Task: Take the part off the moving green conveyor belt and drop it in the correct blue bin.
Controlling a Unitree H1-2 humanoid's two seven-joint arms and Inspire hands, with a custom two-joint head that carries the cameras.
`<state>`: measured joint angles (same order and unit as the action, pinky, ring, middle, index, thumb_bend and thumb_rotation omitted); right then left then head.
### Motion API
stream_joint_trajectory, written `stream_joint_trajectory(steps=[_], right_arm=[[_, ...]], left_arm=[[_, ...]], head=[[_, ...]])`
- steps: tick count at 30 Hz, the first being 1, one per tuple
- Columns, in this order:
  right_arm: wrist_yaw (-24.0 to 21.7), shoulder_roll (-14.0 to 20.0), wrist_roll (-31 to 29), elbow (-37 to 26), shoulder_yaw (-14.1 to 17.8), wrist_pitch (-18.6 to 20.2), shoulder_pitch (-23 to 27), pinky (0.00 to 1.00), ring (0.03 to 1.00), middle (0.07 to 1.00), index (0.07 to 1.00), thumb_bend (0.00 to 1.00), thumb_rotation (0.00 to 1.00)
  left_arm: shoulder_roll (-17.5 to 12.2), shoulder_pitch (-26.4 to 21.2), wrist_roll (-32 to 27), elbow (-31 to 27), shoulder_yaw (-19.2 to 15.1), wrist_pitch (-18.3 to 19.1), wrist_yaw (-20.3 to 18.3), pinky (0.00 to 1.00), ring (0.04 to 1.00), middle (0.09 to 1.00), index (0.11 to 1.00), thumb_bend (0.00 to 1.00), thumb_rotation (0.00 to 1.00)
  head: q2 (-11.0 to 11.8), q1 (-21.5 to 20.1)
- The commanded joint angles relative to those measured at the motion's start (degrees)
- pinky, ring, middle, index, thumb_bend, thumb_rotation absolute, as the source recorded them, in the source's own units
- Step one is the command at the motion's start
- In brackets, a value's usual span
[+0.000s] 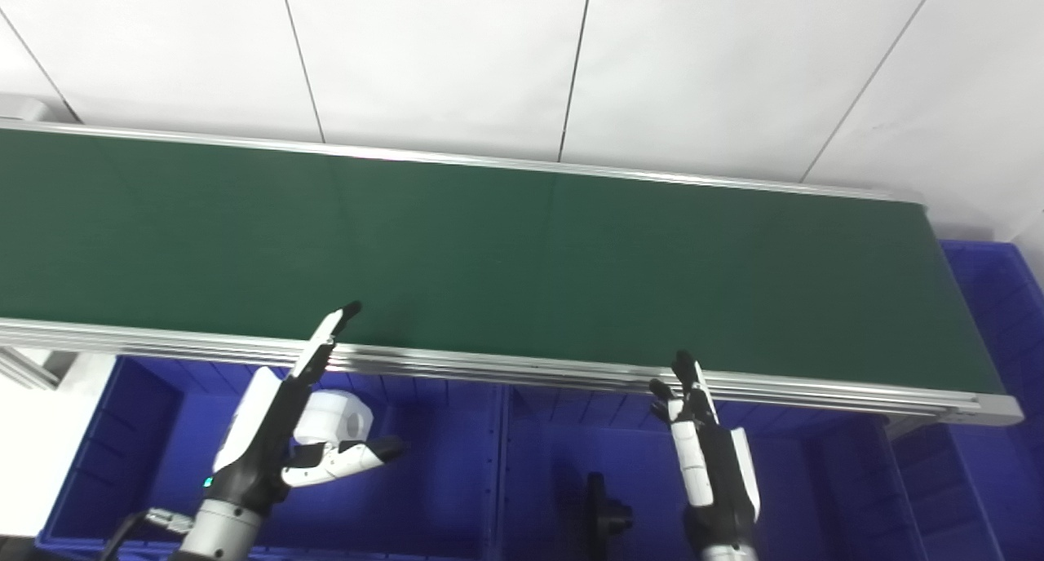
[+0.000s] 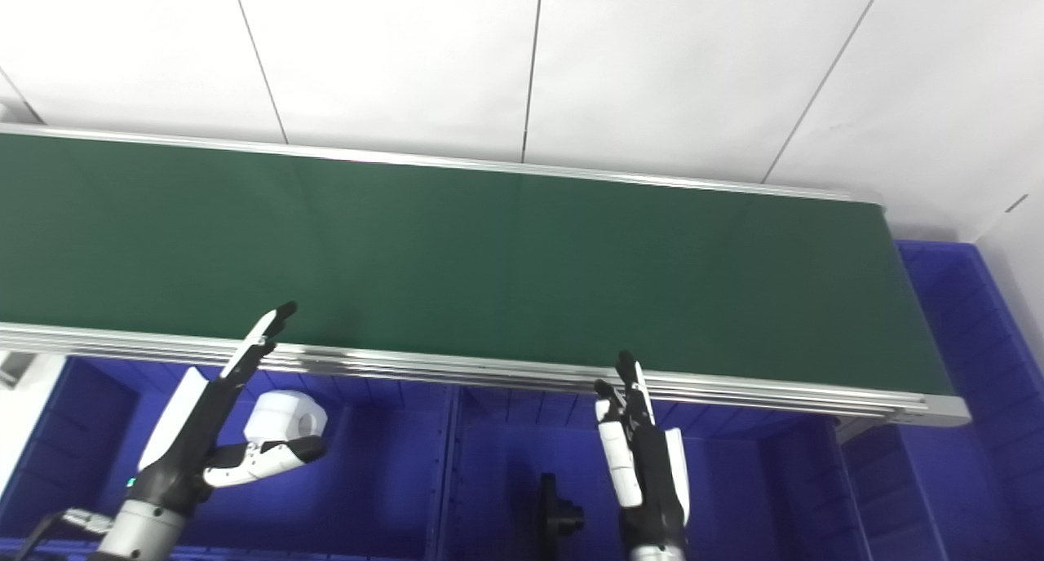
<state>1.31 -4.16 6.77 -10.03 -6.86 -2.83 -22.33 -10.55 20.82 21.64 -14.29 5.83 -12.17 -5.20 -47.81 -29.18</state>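
The green conveyor belt [image 1: 489,259] carries nothing in either view; its whole visible run is bare. The only white part [image 1: 333,416] in sight lies in the left blue bin [image 1: 147,430] below the belt's near rail, just beside the left hand [image 1: 277,426]. That hand is spread, fingers raised toward the rail and thumb extended under the part; it does not enclose the part. Whether the thumb touches the part cannot be told. A black part [image 1: 602,512] stands in the middle blue bin [image 1: 530,463]. The right hand [image 1: 701,447] hangs over that bin, fingers straight and pointing up at the rail, holding nothing. A further blue bin [image 1: 1003,316] sits beyond the belt's right end.

Judgement: the white part appears already deposited, and the step in hand is to clear the bin and stand ready for the next arrival. To do it well, the left hand should lift straight up, thumb drawn away from the part first so as not to drag it. Both hands should wait above the near rail, fingers apart, clear of the belt surface.
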Motion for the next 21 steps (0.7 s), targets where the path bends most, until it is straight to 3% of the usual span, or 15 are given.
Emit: stream_joint_trajectory(steps=[1, 7, 21], right_arm=[[0.48, -0.6, 0.28, -1.55, -0.37, -2.34, 0.71, 0.88, 0.919, 0.992, 0.994, 0.68, 0.93], [0.33, -0.27, 0.02, -1.92, -0.13, -2.11, 0.51, 0.88, 0.927, 0.994, 0.993, 0.67, 0.93], [0.45, -0.07, 0.31, -3.71, -0.25, -0.29, 0.4, 0.87, 0.906, 0.988, 0.986, 0.64, 0.93]], left_arm=[[-0.95, -0.09, -0.04, -0.57, -0.07, -2.1, 0.58, 0.93, 0.961, 0.975, 0.954, 0.71, 0.71], [-1.14, 0.15, 0.05, -0.41, 0.37, -2.6, 0.95, 0.91, 0.952, 0.965, 0.949, 0.73, 0.74], [-0.39, 0.49, -1.12, -2.15, 0.3, -1.72, 0.82, 0.9, 0.948, 0.97, 0.954, 0.67, 0.74]], head=[[-0.08, 0.15], [-0.29, 1.32], [-1.74, 1.13]])
